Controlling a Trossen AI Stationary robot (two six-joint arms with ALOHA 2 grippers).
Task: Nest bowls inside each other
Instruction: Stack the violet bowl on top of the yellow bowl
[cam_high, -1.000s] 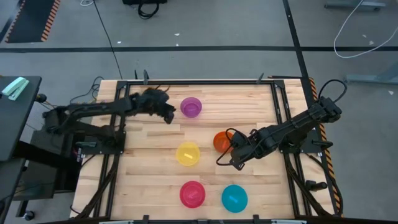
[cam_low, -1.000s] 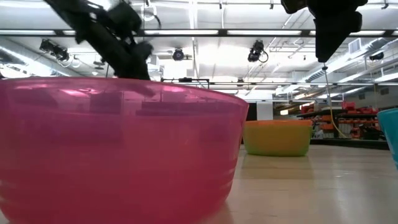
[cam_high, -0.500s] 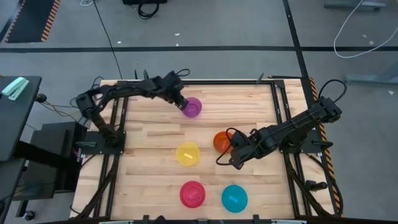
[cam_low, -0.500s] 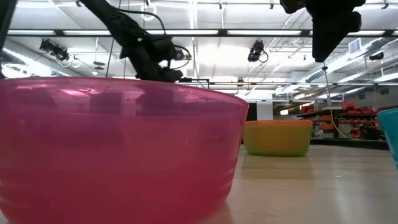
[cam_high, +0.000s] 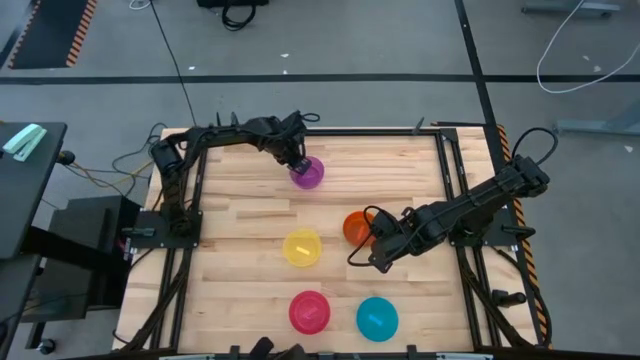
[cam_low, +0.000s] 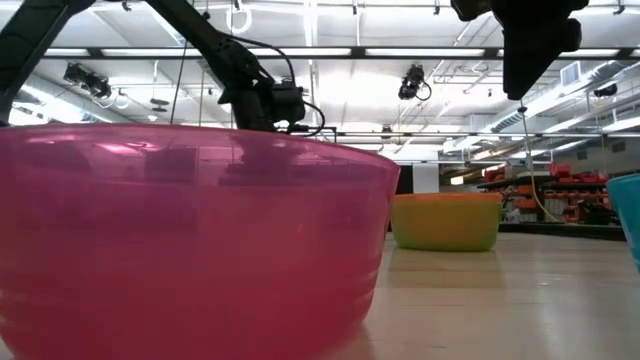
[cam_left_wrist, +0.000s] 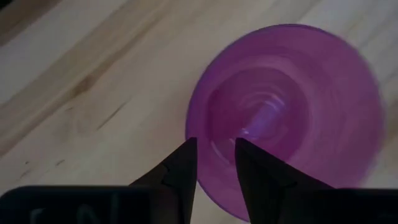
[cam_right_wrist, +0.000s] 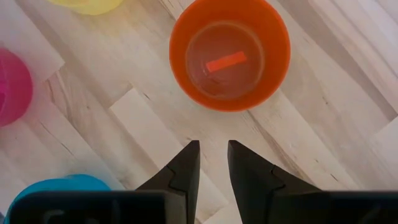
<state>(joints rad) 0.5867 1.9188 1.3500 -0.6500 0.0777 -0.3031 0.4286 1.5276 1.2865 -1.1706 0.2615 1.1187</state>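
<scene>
Five bowls stand upright and apart on the wooden table: purple (cam_high: 308, 174), orange (cam_high: 355, 227), yellow (cam_high: 302, 248), pink-red (cam_high: 309, 312) and teal (cam_high: 377, 318). No green bowl shows. My left gripper (cam_high: 298, 161) is over the purple bowl's (cam_left_wrist: 286, 118) left side, open by a narrow gap (cam_left_wrist: 214, 155), one finger outside the rim and one over the inside. My right gripper (cam_right_wrist: 211, 146), also narrowly open, hovers just beside the orange bowl (cam_right_wrist: 230, 56), on its near-right side (cam_high: 374, 242). My left gripper comes at the purple bowl from above, pointing down, its fingers on either side of the rim (cam_left_wrist: 204, 186). Whether either finger touches the rim, I cannot tell. The bowl stands on the table.
The black frame rails (cam_high: 447, 180) run along the table's sides. Bare wood lies between the bowls. In the low view the pink-red bowl (cam_low: 190, 250) fills the foreground. Cables loop beside my right arm (cam_high: 470, 210).
My left arm has shifted a little toward the right and come down over the purple bowl's left rim. The purple bowl has stayed where it was.
</scene>
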